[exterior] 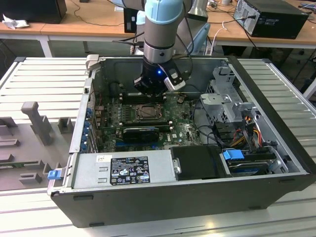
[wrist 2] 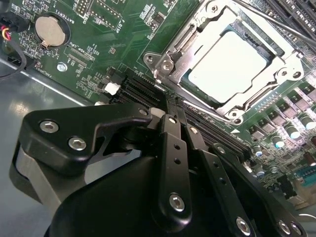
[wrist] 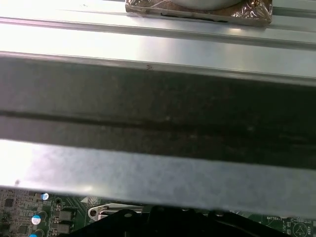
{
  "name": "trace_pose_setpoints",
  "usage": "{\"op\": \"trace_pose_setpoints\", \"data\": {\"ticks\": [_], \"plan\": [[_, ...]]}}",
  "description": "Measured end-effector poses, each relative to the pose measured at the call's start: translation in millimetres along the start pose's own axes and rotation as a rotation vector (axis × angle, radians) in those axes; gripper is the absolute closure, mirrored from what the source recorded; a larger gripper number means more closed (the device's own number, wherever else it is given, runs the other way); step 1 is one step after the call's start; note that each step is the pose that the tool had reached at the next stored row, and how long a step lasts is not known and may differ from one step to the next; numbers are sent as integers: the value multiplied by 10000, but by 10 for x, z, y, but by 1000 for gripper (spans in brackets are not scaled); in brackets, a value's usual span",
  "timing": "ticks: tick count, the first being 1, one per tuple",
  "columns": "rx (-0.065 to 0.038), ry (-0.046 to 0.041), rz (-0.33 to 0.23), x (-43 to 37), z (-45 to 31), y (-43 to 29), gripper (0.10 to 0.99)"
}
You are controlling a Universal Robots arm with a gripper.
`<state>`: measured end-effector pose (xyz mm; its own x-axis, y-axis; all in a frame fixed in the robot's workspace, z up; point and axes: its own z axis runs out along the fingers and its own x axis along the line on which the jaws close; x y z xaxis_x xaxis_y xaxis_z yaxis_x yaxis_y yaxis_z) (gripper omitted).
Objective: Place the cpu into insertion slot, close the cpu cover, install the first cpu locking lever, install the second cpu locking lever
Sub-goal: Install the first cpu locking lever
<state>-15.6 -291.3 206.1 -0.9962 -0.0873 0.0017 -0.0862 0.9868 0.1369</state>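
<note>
The gripper (wrist 2: 170,106), fingers pressed together and holding nothing, is hovering just beside the slot (wrist 2: 174,49). The cpu (wrist 2: 228,66) is lying seated in it, with the cover (wrist 2: 276,55) down around it. Judging by this, the lever (wrist 2: 276,19) needs a steady sideways push under its hook.

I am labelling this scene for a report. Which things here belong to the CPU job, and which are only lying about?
Job: cpu, seated in the insertion slot; cpu cover, down around it; gripper beside it.

Only lying about: coin battery, power supply, drive cage.
</note>
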Motion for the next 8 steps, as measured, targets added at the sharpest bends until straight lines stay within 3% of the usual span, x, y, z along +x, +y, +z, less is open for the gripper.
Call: {"op": "trace_pose_setpoints", "data": {"ticks": [8], "plan": [[52, 6, 4, -15, 21, -7, 980]]}}
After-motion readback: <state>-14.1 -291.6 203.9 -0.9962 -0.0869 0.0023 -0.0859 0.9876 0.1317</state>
